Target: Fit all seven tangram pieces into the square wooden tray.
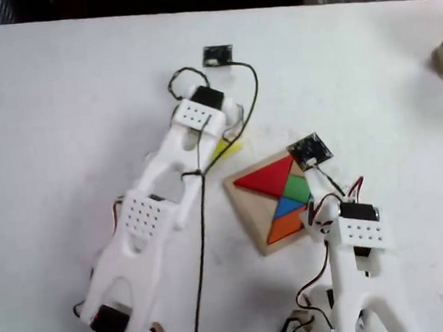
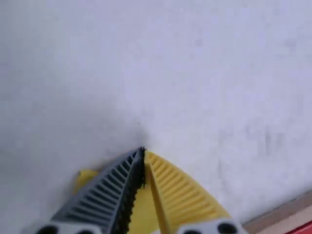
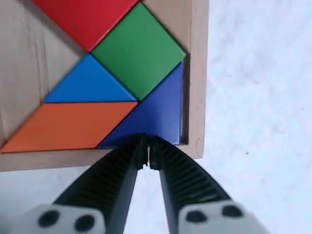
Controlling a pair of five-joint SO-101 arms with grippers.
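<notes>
Centrally on the white surface (image 1: 61, 110) sat the square wooden tray (image 1: 246, 203), turned corner-on. It held a red triangle (image 3: 83, 14), a green square (image 3: 139, 53), a light blue triangle (image 3: 87, 83), an orange parallelogram (image 3: 68, 124) and a dark blue triangle (image 3: 161, 114) tucked in one corner, with bare wood left beside the red piece. The right end effector (image 3: 147, 146) hung over that dark blue corner, fingertips pressed almost together, pinching nothing. Just beyond the tray, a yellow piece (image 2: 85, 178) lay under the left end effector (image 2: 144, 156), whose tips met; whether it gripped the piece could not be told. A small black module (image 1: 309, 150) on a cable covered the tray's far corner.
</notes>
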